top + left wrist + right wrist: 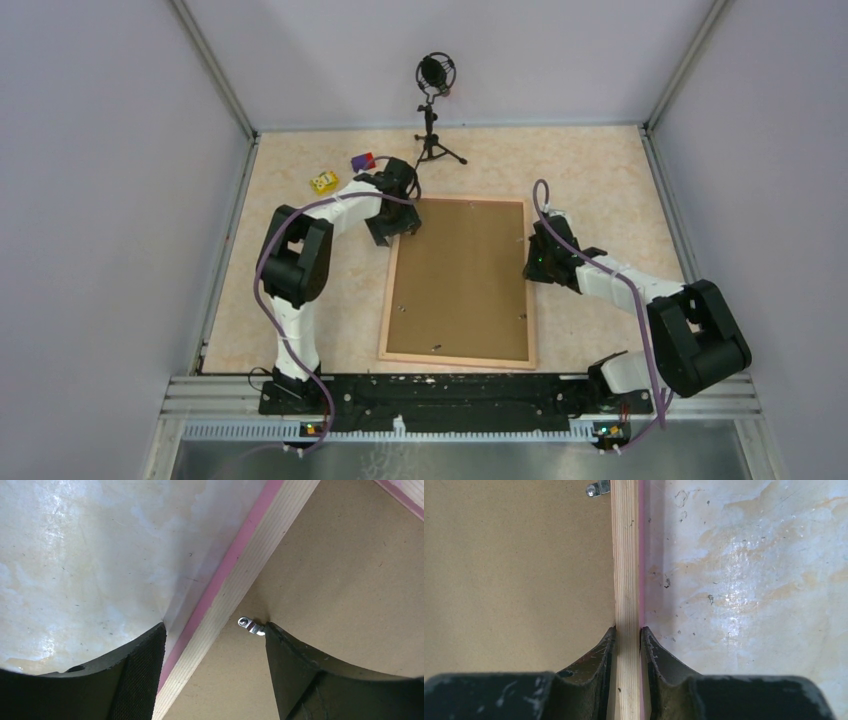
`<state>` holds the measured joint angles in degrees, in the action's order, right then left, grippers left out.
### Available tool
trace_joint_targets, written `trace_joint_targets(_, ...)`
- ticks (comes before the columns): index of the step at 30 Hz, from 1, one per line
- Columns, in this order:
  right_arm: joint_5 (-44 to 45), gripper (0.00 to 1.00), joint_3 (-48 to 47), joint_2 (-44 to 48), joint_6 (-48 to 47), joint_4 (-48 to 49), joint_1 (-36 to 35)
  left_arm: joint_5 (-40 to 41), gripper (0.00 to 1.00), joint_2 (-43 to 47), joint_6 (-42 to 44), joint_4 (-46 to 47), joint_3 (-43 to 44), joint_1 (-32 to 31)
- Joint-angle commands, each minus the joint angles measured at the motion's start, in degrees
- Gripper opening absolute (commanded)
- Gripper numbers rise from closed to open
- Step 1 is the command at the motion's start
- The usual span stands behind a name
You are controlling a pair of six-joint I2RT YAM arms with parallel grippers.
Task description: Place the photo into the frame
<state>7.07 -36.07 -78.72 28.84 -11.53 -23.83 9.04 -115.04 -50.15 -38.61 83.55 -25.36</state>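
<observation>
The frame (456, 361) lies back-up at picture centre, backing board (460, 275) seated; the right gripper (628, 630) pinches its right rail; farther up, the left gripper (215, 627) straddles the upper-left rail, spread, beside 1 clip (250, 626); the photo is hidden, presumably beneath; fastening is likely left to do.

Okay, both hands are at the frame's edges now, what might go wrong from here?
1. The right hand pinches only the frame's thin rail. Lifting from that one edge could tilt the frame or let it slip out.
2. The left hand straddles the opposite rail, open, with a metal clip between its jaws. Closing there might snag or bend the clip.
</observation>
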Motion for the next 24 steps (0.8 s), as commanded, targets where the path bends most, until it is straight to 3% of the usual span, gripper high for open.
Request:
trace_joint_targets(1, -1.44, 0.16, 1.15, -1.84, -1.41, -0.75, -0.16, 0.06, 0.74, 0.29, -0.49, -1.02, -1.24, 0.14)
trace_joint_targets(6, -1.62, 0.15, 1.18, -1.85, -1.41, -0.78, -0.17, 0.05, 0.66, 0.32, 3.77, -0.06, -2.77, 0.10)
trace_joint_targets(10, -1.71, 0.15, 1.25, -1.72, -1.41, -0.80, -0.22, 0.35, 0.42, 1.93, 9.52, 2.63, -6.89, 0.10)
trace_joint_targets(19, -2.23, 0.13, 1.34, -1.73, -1.59, -0.51, -0.16, 1.83, 0.35, 2.83, 17.18, 5.33, -9.84, 0.35)
trace_joint_targets(24, -2.48, 0.13, 1.41, -1.62, -1.64, -0.60, -0.15, 5.05, 0.18, 2.95, 19.74, 7.93, -9.28, 0.32)
